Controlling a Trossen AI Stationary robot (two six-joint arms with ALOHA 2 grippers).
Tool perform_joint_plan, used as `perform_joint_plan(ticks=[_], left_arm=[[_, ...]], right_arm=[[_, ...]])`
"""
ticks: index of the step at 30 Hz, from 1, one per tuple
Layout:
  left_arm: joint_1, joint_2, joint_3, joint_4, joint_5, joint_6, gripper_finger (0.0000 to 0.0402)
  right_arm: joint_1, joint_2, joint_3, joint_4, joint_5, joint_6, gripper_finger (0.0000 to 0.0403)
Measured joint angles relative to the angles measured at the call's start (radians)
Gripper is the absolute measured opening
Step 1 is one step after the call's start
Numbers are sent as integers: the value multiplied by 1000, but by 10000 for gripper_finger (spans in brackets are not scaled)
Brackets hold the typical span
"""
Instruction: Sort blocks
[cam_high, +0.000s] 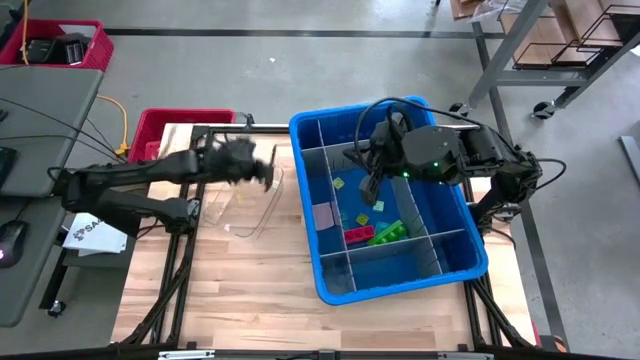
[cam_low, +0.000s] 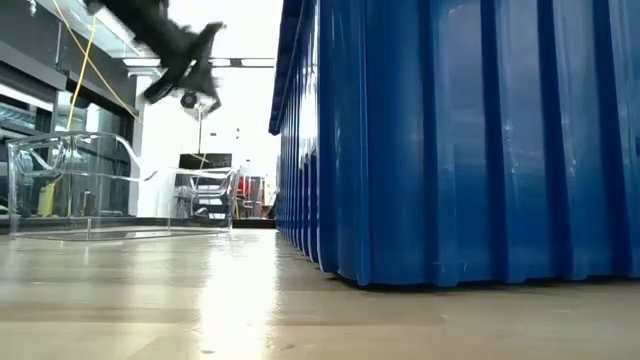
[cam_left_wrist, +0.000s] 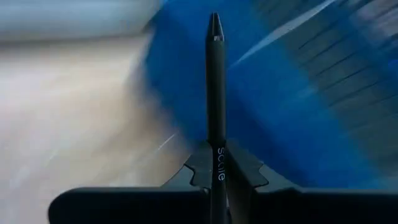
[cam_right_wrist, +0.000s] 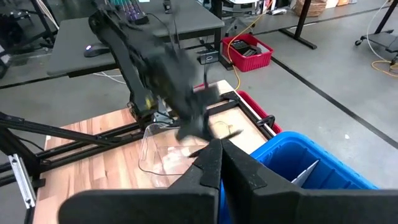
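Both jaws are closed, the left on a black pen and the right empty. The left gripper (cam_high: 268, 166) hangs above the clear tray (cam_high: 245, 205), just beside the blue bin (cam_high: 325, 280); the right gripper (cam_high: 372, 190) hovers over the blocks (cam_high: 375, 232) lying in the bin's middle compartments, likely awaiting sorting.

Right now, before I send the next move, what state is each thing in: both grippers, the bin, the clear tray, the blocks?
left gripper: shut on a black pen, above the clear tray's edge, blurred.
right gripper: shut, over the bin's middle compartment.
blue bin: upright on the table, grey dividers in place.
clear tray: upright on the table; empty.
blocks: loose in the bin's middle compartments, none held.
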Motion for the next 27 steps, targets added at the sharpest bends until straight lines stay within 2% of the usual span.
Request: perform_joint_plan(ticks=[3,6,10,15,19,27], left_arm=[[23,-17,40,316,-2,121,9],[64,71,129,426,8,196,9],[113,296,302,439,104,276,9],[150,589,546,683,179,323,9],[161,814,767,845,183,314,9],[152,1226,1254,883,163,353,9]], right_arm=[[0,0,0,5,0,-18,0],[0,0,0,39,0,-31,0],[0,-11,0,107,0,-64,0],[7,-46,0,215,-3,-87,0],[18,-63,0,316,-1,-148,0],[19,-74,0,449,1,-236,0]])
